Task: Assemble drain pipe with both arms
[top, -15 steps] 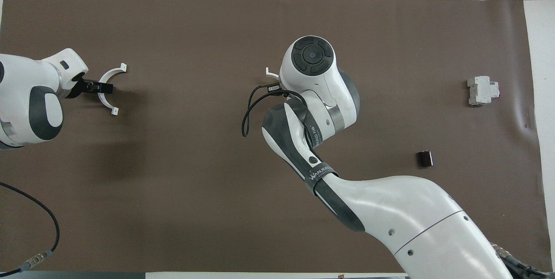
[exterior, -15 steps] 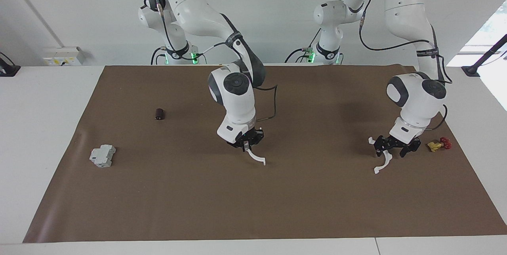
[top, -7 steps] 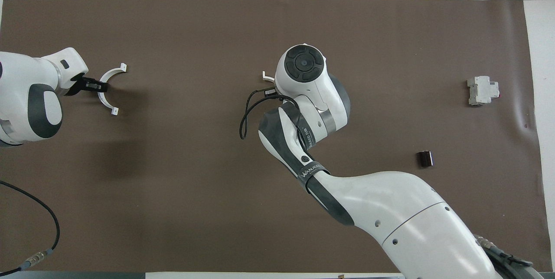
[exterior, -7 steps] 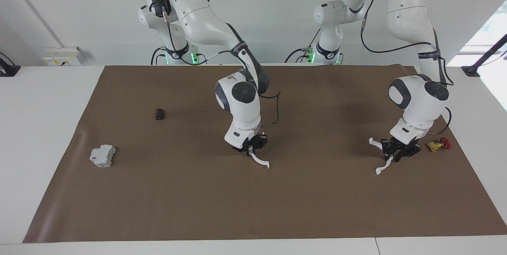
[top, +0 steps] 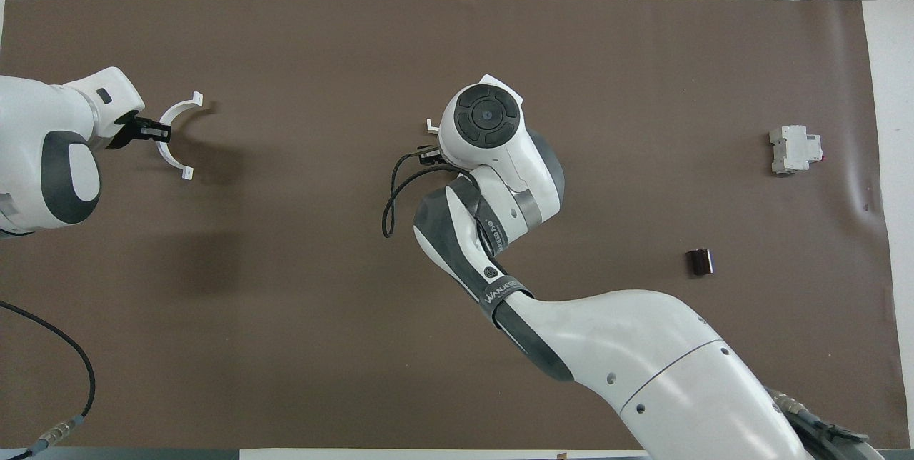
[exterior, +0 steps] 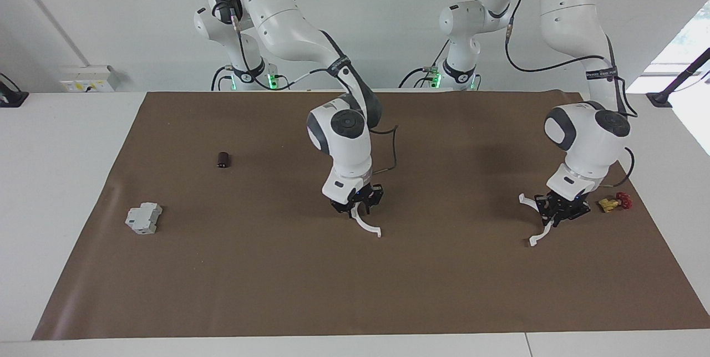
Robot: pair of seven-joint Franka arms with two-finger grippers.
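The drain pipe is in two white half-ring pieces. My right gripper (exterior: pixel 358 207) is over the middle of the mat and is opening around one half-ring (exterior: pixel 367 226), which is right below it, close to the mat. In the overhead view the right arm's wrist (top: pixel 485 117) covers this piece except one tab (top: pixel 430 124). My left gripper (exterior: pixel 556 210) (top: pixel 148 131) is toward the left arm's end of the table. It is shut on the other half-ring (exterior: pixel 537 236) (top: pixel 163 153), held low over the mat. The two pieces are far apart.
A small yellow valve with a red knob (exterior: pixel 613 202) lies on the mat close beside my left gripper. A grey boxy block (exterior: pixel 143 218) (top: pixel 794 149) and a small dark cylinder (exterior: pixel 223 159) (top: pixel 700 261) lie toward the right arm's end. The brown mat (exterior: pixel 277 290) covers the table.
My right gripper has moved with its half-ring toward the left arm's end. My left gripper's fingers have narrowed onto the other half-ring, which has shifted slightly.
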